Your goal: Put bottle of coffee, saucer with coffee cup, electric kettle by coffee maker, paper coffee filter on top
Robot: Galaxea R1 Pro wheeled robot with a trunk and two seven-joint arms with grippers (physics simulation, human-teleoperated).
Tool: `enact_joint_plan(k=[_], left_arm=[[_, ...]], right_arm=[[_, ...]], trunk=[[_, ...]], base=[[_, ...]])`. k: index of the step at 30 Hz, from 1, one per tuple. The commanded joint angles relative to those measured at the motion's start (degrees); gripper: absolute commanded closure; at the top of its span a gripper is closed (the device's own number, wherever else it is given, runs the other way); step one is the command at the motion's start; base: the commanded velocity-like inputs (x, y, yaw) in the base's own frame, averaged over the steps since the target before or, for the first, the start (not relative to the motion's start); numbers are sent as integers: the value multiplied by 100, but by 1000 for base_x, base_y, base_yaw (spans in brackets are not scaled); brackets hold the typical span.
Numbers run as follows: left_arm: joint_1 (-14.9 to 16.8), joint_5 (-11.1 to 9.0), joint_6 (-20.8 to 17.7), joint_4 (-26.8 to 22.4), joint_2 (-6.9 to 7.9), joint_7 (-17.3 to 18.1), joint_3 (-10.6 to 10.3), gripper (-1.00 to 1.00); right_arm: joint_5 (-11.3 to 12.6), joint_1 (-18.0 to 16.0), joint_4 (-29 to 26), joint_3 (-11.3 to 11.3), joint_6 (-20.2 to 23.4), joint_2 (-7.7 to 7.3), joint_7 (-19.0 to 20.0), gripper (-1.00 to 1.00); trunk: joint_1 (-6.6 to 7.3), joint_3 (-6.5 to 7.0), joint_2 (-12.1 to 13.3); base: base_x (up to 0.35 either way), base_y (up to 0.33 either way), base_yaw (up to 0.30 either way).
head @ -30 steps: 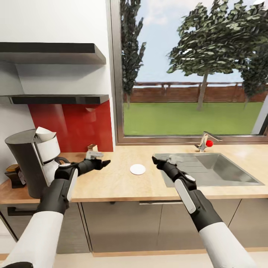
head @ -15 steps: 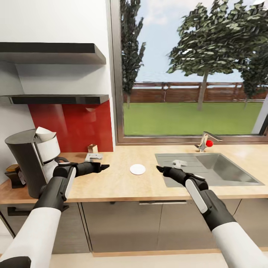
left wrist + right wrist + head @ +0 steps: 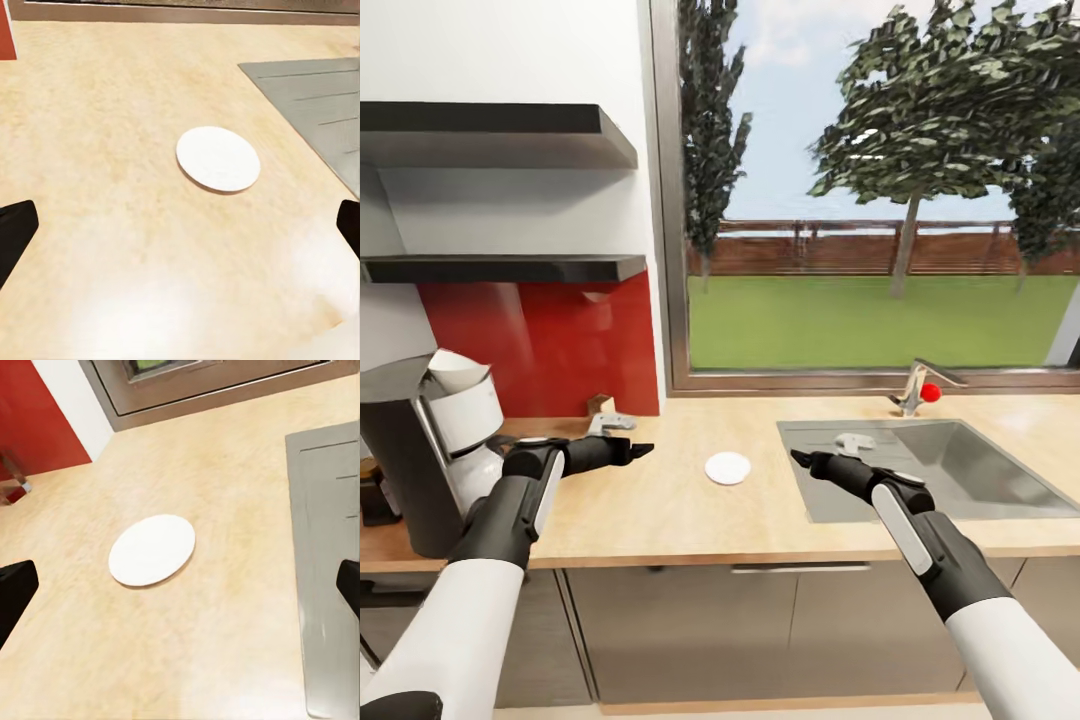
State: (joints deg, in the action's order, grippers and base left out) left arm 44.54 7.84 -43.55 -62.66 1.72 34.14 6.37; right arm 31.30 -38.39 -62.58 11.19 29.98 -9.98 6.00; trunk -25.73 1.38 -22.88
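Observation:
The coffee maker (image 3: pixel 420 455) stands on the kitchen countertop (image 3: pixel 660 510) at the left, with the paper coffee filter (image 3: pixel 456 369) on top of it. A dark brown jar, the bottle of coffee (image 3: pixel 372 490), sits just left of it, partly hidden. The saucer (image 3: pixel 727 467) (image 3: pixel 218 158) (image 3: pixel 152 549) lies bare mid-counter. My left gripper (image 3: pixel 640 450) (image 3: pixel 180 232) hovers open to its left, and my right gripper (image 3: pixel 801 460) (image 3: pixel 180 589) hovers open to its right. The kitchen shelf (image 3: pixel 510 268) is bare. The electric kettle is out of view.
A steel sink (image 3: pixel 1000 480) with a faucet (image 3: pixel 915 385) and red knob takes the counter's right. The small pale thing (image 3: pixel 853 440) over its drainboard is part of my right gripper. A small brown object (image 3: pixel 605 416) sits by the red backsplash.
The camera has shifted, sliding the scene slightly left. My right gripper has drawn back and rightward. The left gripper dipped a little.

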Motion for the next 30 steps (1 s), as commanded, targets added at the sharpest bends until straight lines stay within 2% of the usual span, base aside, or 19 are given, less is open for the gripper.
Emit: enact_joint_plan(k=[1, 18, 23, 30], left_arm=[[3, 59, -12, 6, -4, 57, 14, -100], [-35, 35, 16, 68, -21, 41, -4, -100], [-41, 34, 14, 69, -30, 34, 3, -100], [-78, 34, 15, 71, -31, 33, 4, -100]], right_arm=[[7, -2, 0, 6, 18, -3, 6, -100], [0, 13, 16, 18, 34, 0, -2, -100], [4, 20, 22, 34, 35, 10, -2, -100], [6, 24, 12, 289, 35, 22, -2, -100]], trunk=[[-5, -2, -4], [-5, -2, -4], [-5, -2, -4], [-5, -2, -4]], base=[[307, -112, 0], [253, -175, 0], [236, -217, -142], [282, -168, -251]])
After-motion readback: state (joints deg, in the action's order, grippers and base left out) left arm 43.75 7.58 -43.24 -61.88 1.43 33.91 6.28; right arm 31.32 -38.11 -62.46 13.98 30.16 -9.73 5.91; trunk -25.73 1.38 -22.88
